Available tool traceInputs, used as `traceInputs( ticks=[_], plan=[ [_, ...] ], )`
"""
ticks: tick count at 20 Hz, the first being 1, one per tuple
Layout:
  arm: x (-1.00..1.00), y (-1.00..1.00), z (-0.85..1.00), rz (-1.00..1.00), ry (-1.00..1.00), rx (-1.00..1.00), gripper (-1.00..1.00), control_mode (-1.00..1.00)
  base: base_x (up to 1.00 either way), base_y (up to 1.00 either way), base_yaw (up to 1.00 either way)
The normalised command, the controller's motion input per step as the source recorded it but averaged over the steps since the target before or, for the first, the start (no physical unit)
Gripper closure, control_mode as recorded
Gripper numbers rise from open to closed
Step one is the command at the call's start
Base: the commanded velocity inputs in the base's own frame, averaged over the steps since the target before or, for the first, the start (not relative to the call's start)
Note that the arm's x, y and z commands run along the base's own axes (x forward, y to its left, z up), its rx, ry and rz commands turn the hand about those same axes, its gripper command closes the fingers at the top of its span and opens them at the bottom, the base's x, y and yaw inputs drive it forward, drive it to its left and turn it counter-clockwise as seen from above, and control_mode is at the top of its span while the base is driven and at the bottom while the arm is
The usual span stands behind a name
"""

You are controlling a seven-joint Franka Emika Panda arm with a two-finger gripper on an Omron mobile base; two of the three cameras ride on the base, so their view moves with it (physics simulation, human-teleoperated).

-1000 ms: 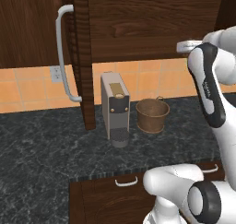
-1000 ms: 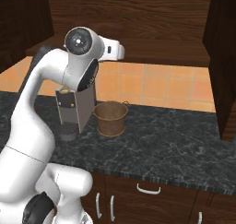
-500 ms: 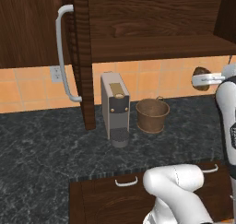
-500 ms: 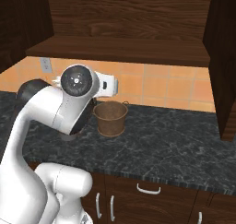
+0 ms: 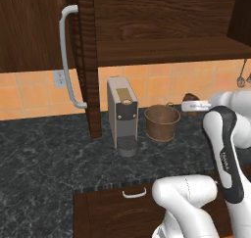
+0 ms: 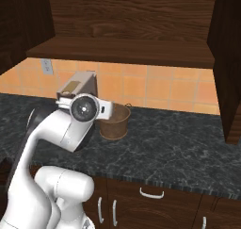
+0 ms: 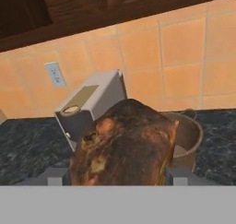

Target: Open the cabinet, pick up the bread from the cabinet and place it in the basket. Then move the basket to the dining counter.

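Nearest the base, the low drawers (image 5: pixel 132 210) with small silver pulls sit under the front edge of the black speckled granite bench (image 5: pixel 44 163). Above that edge the arm bends across the right side of the left base view. In the hand view the claw (image 7: pixel 120 174) is clamped on the bread (image 7: pixel 124 147), a golden-brown speckled bun sitting between the two finger tips (image 7: pixel 177 176), which stand wide apart on either side of it. In the left base view the bread (image 5: pixel 191 98) shows as a small brown lump at the end of the hand, raised above the bench, just right of the basket (image 5: pixel 162 122) and slightly nearer the base.

Farther back on the bench, the round brown basket stands upright with its thin wire handle looped above the rim, just right of the grey boxy coffee machine (image 5: pixel 122 114). In the right base view the basket (image 6: pixel 115 122) is partly hidden behind the arm's wrist.

Behind these runs the orange tiled wall (image 6: pixel 155 86) with a white outlet (image 5: pixel 59 78). Above it hangs the cabinet (image 5: pixel 162 21), dark wood grain, its left door (image 5: pixel 83 60) swung out edge-on with the curved silver handle (image 5: pixel 68 56) facing left.
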Motion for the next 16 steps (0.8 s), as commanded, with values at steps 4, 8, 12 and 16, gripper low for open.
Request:
traceInputs(
  ticks=[4, 8, 12, 16],
  plan=[
    [1.0, 0.0, -0.39, 0.07, 0.1, 0.11, 1.0, -1.0, 0.0, 0.0, 0.0],
    [0.89, -0.38, -0.08, 0.04, 0.22, 0.01, 1.0, -1.0, 0.0, 0.0, 0.0],
    [0.57, -0.24, -0.01, 0.01, 0.28, 0.0, 1.0, -1.0, 0.0, 0.0, 0.0],
    [0.22, -0.1, -0.37, 0.03, 0.2, 0.0, 1.0, -1.0, 0.0, 0.0, 0.0]
  ],
)
